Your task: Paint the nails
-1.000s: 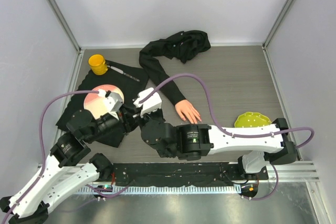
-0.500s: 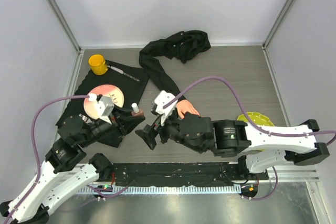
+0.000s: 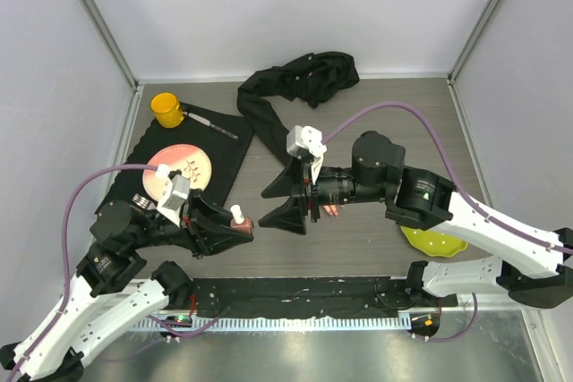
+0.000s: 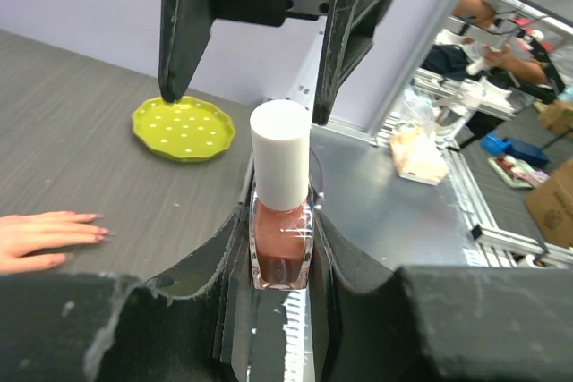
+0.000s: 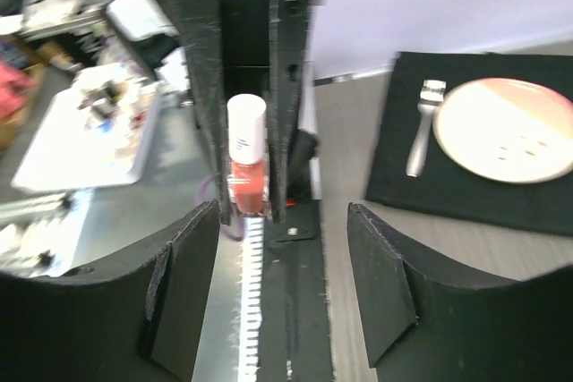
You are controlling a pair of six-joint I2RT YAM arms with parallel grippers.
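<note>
My left gripper is shut on the glass body of a reddish polish bottle with a white cap, held upright. In the top view the bottle hangs over the table top. My right gripper faces it from the right, open and apart from it; the right wrist view shows the bottle ahead of those open fingers. The mannequin hand lies flat, its pinkish nails showing. Its black sleeve runs back. In the top view my right gripper covers most of the hand.
A black mat carries a pink plate, a fork and a dark pen, with a yellow cup at its far corner. A green plate lies under my right arm. A black cloth heap sits at the back.
My left gripper carried the bottle toward the near edge. My right gripper let go near the bottle, opened, drew back to the right and now faces it.
</note>
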